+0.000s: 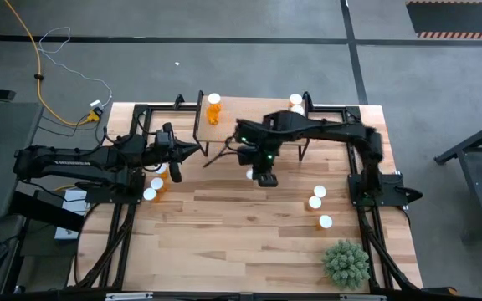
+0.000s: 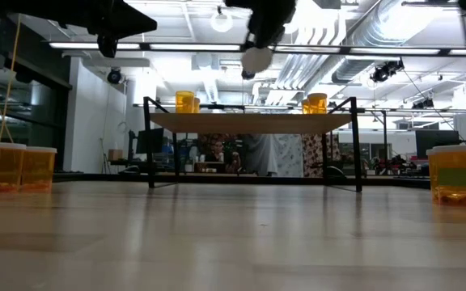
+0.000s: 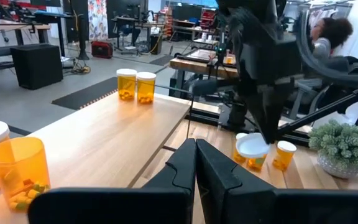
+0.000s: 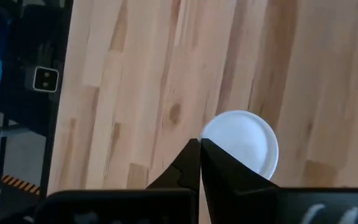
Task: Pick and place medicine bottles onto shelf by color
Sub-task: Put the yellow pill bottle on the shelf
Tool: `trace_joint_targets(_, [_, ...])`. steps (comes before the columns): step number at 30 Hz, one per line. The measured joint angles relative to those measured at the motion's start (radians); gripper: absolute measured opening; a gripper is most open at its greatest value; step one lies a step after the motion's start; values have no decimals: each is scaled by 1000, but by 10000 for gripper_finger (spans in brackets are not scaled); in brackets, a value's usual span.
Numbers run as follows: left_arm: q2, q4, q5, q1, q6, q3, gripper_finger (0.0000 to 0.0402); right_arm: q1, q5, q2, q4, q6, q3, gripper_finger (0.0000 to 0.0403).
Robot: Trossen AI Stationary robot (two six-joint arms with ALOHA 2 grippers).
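The shelf [image 1: 249,117] stands at the table's far middle, with orange medicine bottles on its left end [image 1: 214,109] and right end [image 1: 295,102]. My right gripper [image 1: 258,176] hangs high over the table just in front of the shelf, pointing steeply down and shut on a loose white cap [image 2: 256,58]. My left gripper [image 3: 196,149] is shut and level beside the shelf's left end, touching nothing. More bottles stand on the table at the left [image 1: 153,188] and right [image 1: 316,201]. My right gripper comes at the cap from above, slanting down. The round white cap [image 4: 244,146] lies right beside and below the fingertips, and one finger [image 4: 229,180] covers the place of contact. The cap hangs under the gripper, lifted well clear of the table [image 2: 256,58].
A green spiky plant [image 1: 346,263] sits at the near right corner. Black arm frames run along both table sides [image 1: 366,188]. Bare wood lies in the near middle [image 1: 241,242]. A person sits beyond the table [image 3: 328,37].
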Motion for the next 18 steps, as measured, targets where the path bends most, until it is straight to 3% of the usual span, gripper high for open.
trace_joint_targets(5, [0,22,-2,0,18,0,1,12,2,-244,348,102,-382,0])
trace_joint_targets(11, [37,87,10,0,48,0,1,28,12,-495,918,200,-799,0])
trace_joint_targets(18, [213,287,51,-25,152,0,2,31,11,-572,1559,263,-1123,0])
